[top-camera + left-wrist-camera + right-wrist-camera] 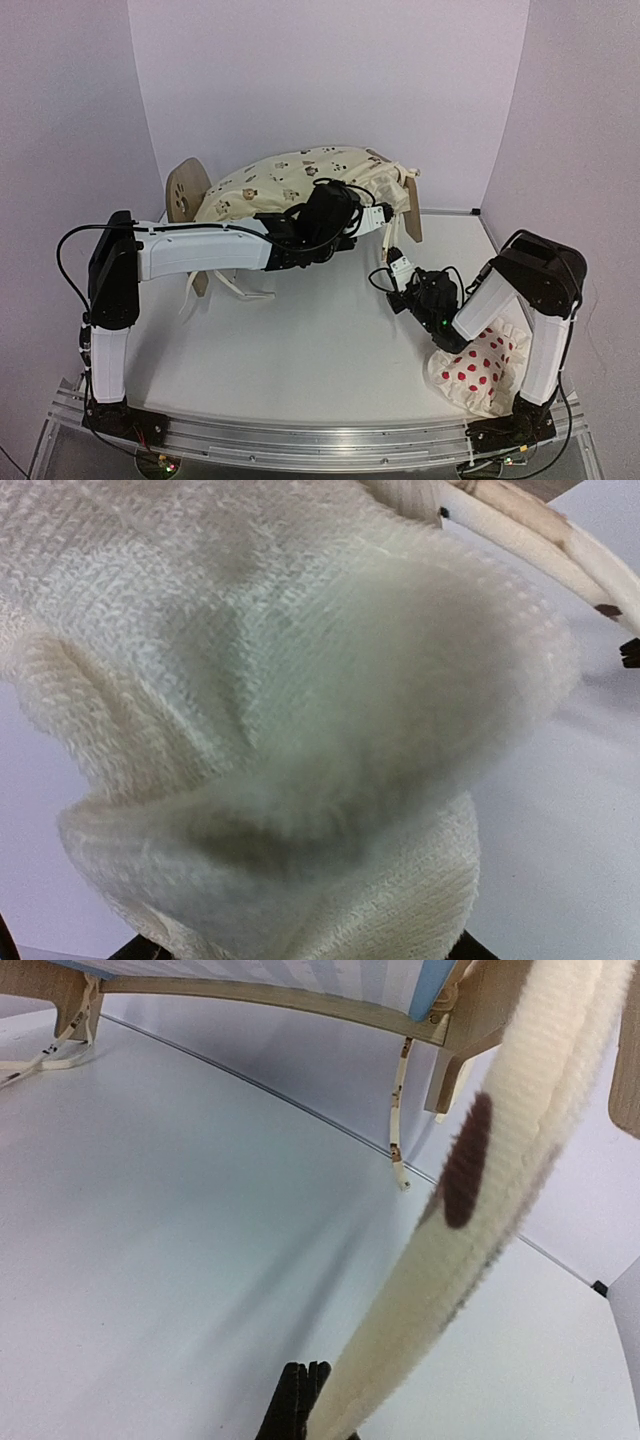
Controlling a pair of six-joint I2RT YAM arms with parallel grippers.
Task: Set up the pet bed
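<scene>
The right end effector (297, 1400) is pressed together on a cream tie strap (500, 1130). The strap runs up and away to the right end of the pet bed (270, 996). The bed lies long-ways, left to right, across the desk (300, 350). The left end effector (372, 214) seems to pinch the cushion (290, 175) near the bed's right end.

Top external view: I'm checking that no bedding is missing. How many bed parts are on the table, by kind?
Light plywood bed frame: 1
Cream animal-print cushion: 1
White pillow with red dots: 1
Total: 3
</scene>
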